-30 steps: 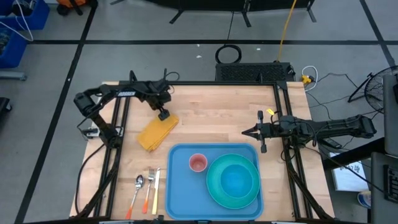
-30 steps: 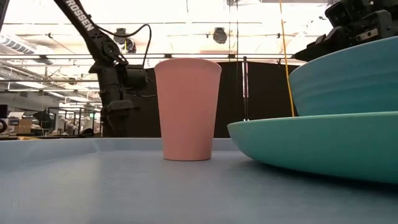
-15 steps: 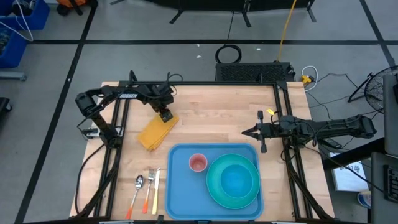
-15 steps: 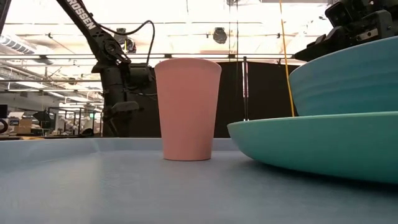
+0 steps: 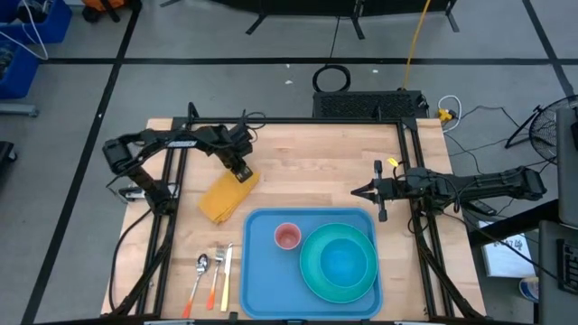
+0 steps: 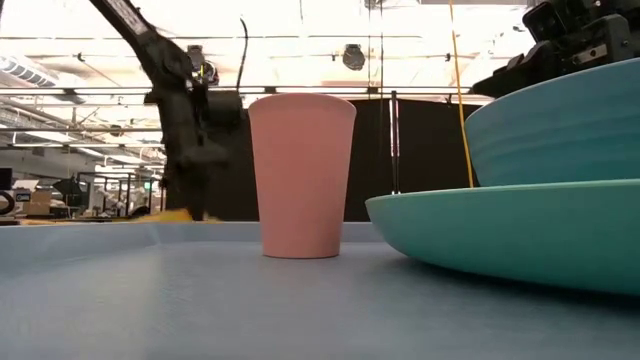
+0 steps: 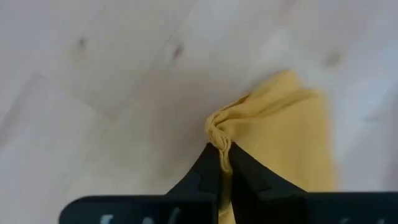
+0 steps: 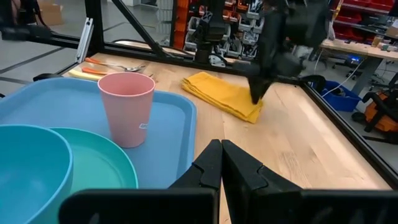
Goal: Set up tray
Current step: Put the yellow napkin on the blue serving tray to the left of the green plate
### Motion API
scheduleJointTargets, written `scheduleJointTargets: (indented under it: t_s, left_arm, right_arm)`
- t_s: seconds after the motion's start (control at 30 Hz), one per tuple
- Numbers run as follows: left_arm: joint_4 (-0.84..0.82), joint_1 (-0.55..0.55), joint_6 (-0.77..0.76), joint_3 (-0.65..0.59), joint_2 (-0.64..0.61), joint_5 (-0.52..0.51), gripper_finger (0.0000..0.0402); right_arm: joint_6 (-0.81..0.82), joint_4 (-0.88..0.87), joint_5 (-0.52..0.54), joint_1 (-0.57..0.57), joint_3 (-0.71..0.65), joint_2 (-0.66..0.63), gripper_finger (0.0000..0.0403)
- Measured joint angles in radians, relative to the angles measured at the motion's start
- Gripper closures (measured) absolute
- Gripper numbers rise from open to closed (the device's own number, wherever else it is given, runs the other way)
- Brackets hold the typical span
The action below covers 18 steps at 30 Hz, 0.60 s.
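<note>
A folded yellow cloth (image 5: 224,195) lies on the wooden table to the left of the light-blue tray (image 5: 262,280). My left gripper (image 5: 240,173) is down on the cloth's far right corner and shut on it. On the tray stand a pink cup (image 5: 287,236) and a teal plate (image 5: 312,271) carrying a teal bowl (image 5: 343,262). My right gripper (image 5: 366,191) is shut on nothing and waits above the table just beyond the tray's far right corner. The right wrist view shows the cup (image 8: 127,109), the cloth (image 8: 221,93) and the left arm (image 8: 273,50). My left gripper pinches the yellow cloth's far right corner (image 7: 219,132) between its two fingers, so the cloth bunches into small folds at the fingertips. The fingers come from above, pointing down. The rest of the cloth (image 7: 292,143) lies flat on the table.
A spoon, a fork and a knife (image 5: 213,275) lie side by side on the table left of the tray. Black frame rails (image 5: 167,199) run along the table's left and right sides. Bare wood (image 5: 316,171) stretches between the two grippers.
My left gripper has shut on the cloth's far right corner, bunching that corner. The rest of the cloth has stayed where it was.
</note>
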Motion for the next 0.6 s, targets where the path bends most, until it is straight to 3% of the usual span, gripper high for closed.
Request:
scheduleJointTargets:
  t_s: [0.33,0.6]
  left_arm:
    - [-0.054,-0.133,-0.094,0.111,-0.345,-0.155,0.0392]
    - [-0.079,-0.371,-0.233,0.215,-0.483,-0.317,0.0392]
  right_arm:
    - [0.001,0.006,-0.002,0.001,0.0,0.0,0.0403]
    - [-0.004,0.018,-0.001,0.001,0.0,0.0,0.0403]
